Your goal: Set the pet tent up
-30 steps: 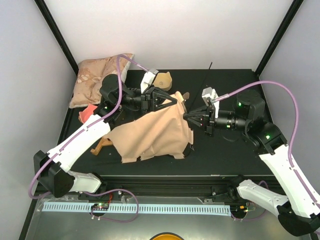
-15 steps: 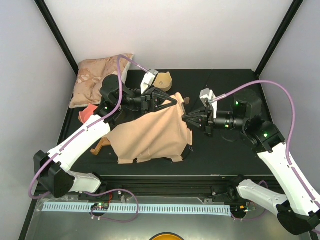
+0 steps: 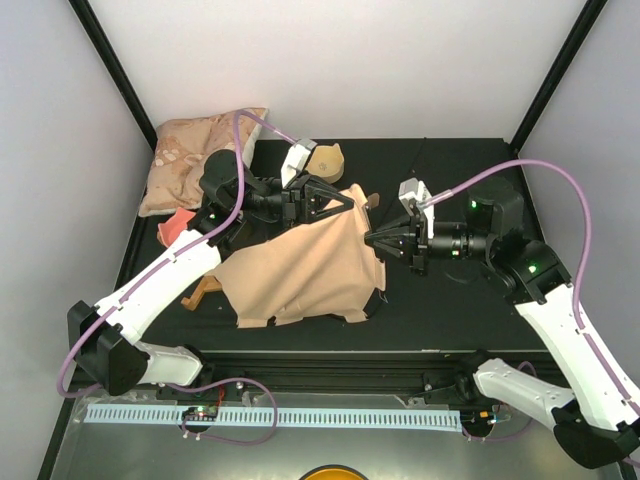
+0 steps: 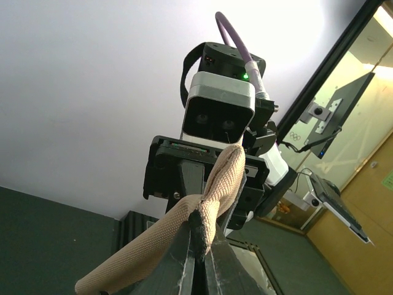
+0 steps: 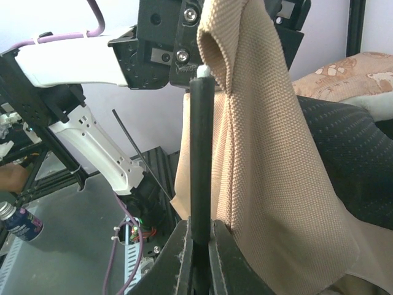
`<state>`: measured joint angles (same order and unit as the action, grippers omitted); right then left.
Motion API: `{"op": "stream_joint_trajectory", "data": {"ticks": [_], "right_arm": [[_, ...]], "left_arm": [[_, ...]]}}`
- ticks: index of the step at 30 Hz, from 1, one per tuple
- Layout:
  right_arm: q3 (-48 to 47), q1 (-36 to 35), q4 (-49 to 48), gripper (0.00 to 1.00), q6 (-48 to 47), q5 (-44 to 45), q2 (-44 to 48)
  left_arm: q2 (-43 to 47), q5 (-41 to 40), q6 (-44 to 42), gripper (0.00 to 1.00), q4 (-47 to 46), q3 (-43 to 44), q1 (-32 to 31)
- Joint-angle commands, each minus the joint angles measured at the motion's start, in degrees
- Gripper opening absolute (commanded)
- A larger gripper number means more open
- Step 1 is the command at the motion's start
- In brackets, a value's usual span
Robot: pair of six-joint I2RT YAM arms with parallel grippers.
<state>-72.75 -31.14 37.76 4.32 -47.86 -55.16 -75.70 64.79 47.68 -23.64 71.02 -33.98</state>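
Observation:
The pet tent (image 3: 300, 268) lies slumped mid-table as tan canvas with one corner lifted. My left gripper (image 3: 350, 200) is shut on that raised corner; the left wrist view shows its jaws (image 4: 202, 246) pinching tan fabric (image 4: 224, 178) with a black edge. My right gripper (image 3: 368, 238) is shut on a black pole (image 5: 201, 160), which stands upright in the right wrist view. The pole's white tip (image 5: 203, 72) sits at the mouth of a fabric loop beside the left gripper. The tent's canvas (image 5: 270, 160) and black floor (image 5: 353, 153) hang to the right of the pole.
A beige patterned pillow (image 3: 195, 160) lies at the back left. A brown wooden piece (image 3: 326, 160) sits behind the tent, a red item (image 3: 178, 222) and another wooden piece (image 3: 205, 288) to its left. A thin black rod (image 3: 416, 158) slants behind my right gripper.
My right gripper has barely moved with the pole. The tent's lower edge has shifted a little. My left gripper has held still.

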Motion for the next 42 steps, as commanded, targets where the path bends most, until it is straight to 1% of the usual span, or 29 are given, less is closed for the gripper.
{"op": "stream_joint_trajectory", "data": {"ticks": [1, 11, 17, 24, 28, 32, 39, 42], "right_arm": [[2.1, -0.2, 16.1, 0.01, -2.1, -0.6, -3.1], [1.0, -0.2, 15.7, 0.01, -2.0, 0.3, -4.2], [0.2, -0.2, 15.7, 0.01, -1.6, 1.2, -4.5], [-0.7, -0.2, 16.0, 0.01, -1.5, 1.3, -5.2], [-1.0, -0.2, 15.9, 0.01, -1.3, 1.4, -5.2], [-1.6, -0.2, 15.8, 0.01, -1.2, 1.3, -5.0], [-1.3, -0.2, 15.4, 0.01, -0.2, 1.6, -5.5], [-1.3, -0.2, 14.8, 0.01, 0.3, 1.0, -5.5]], "left_arm": [[3.7, -5.8, 1.1, 0.02, -15.1, 4.6, 0.2], [2.9, -4.1, 0.5, 0.02, -14.6, 5.6, -0.9], [2.9, -2.2, -1.7, 0.02, -11.9, 5.6, -1.6], [3.7, -0.1, -12.6, 0.01, 2.5, 6.6, -3.0], [3.8, 0.8, -17.7, 0.02, 8.6, 6.8, -3.4], [3.8, 1.3, -23.6, 0.02, 16.7, 7.3, -3.5], [3.4, 4.6, -36.5, 0.02, 32.5, 8.8, -4.5], [2.8, 3.3, -42.4, 0.02, 39.7, 9.5, -4.8]]}}
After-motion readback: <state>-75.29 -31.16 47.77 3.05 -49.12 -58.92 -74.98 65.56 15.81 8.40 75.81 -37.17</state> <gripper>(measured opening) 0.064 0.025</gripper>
